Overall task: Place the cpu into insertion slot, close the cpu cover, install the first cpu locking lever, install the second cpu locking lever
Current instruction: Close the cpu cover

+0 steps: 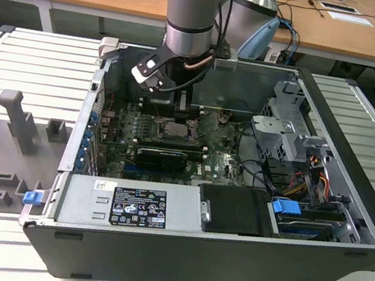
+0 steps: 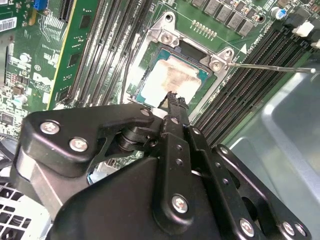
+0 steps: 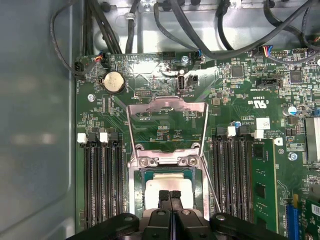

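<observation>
Pincer (image 3: pixel 170 196): fingers closed tip to tip with nothing gripped, the tips hanging just above the cpu (image 3: pixel 167 181); cannot tell if they touch it.

Cpu: small flat square with a pale silvery-beige face and faint smudges. It lies flat inside the insertion slot (image 3: pixel 139 186).

Slot: dark rim and silvery frame, with green board (image 3: pixel 250 100) around it and long black memory slots (image 3: pixel 102 185) on both sides.

Cpu cover (image 3: pixel 167 106): thin silvery frame with a cut-out centre, swung open and standing up steeply at the edge of the slot.

One locking lever (image 2: pixel 270 67): thin rod, raised free over the memory slots.

Exterior view: grey computer case (image 1: pixel 212 257) lies on its side, open. It holds the board, a grey power supply (image 1: pixel 128 206) along the near wall, a black box (image 1: pixel 233 211) beside that, and cable bundles (image 1: pixel 309 176) toward the exterior view's right. Arm (image 1: pixel 192 14) reaches down into the case.
</observation>
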Controlling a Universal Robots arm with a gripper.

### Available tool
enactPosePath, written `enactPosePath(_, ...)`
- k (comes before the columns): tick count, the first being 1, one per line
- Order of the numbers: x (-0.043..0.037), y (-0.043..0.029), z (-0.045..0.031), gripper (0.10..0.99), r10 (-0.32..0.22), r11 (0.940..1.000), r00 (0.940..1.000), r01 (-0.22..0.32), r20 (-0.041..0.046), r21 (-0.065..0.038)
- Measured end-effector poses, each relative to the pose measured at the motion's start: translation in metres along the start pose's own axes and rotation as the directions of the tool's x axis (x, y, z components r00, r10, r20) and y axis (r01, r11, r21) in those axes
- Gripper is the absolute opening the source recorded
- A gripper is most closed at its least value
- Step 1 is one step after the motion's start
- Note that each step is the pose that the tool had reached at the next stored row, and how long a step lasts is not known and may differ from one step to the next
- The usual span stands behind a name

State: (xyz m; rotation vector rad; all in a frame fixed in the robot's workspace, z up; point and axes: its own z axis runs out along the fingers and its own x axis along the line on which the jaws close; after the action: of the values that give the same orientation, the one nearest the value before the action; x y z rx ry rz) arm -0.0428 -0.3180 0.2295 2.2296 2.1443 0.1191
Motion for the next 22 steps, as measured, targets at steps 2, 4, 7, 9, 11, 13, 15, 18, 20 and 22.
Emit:
enactPosePath(2, 0.0000, 0.0002, -0.0009, 0.106, 0.000, 1.0000, 1.0000, 0.000, -0.0003, 0.000)
enactPosePath(4, -0.0004, 0.0023, -0.0009, 0.106, 0.000, 1.0000, 1.0000, 0.000, 0.0000, 0.000)
enactPosePath(7, -0.0002, 0.0100, -0.0002, 0.106, 0.000, 1.0000, 1.0000, 0.000, 0.0000, 0.001)
enactPosePath(9, -0.0002, 0.0112, 0.0000, 0.106, 0.000, 1.0000, 1.0000, 0.000, 0.0001, 0.001)
enactPosePath(11, -0.0003, 0.0115, -0.0001, 0.106, 0.000, 1.0000, 1.0000, 0.000, 0.0001, 0.001)
enactPosePath(13, -0.0002, 0.0121, -0.0062, 0.106, 0.000, 1.0000, 1.0000, 0.000, 0.0000, 0.001)
enactPosePath(15, -0.0002, 0.0130, -0.0062, 0.106, 0.000, 1.0000, 1.0000, 0.000, 0.0001, 0.001)
enactPosePath(18, -0.0001, 0.0137, -0.0085, 0.106, 0.000, 1.0000, 1.0000, 0.000, 0.0001, 0.001)
enactPosePath(20, 0.0000, 0.0140, -0.0118, 0.106, 0.000, 1.0000, 1.0000, 0.000, 0.0001, 0.001)
enactPosePath(22, 0.0000, 0.0150, -0.0122, 0.106, 0.000, 1.0000, 1.0000, 0.000, -0.0002, 0.001)
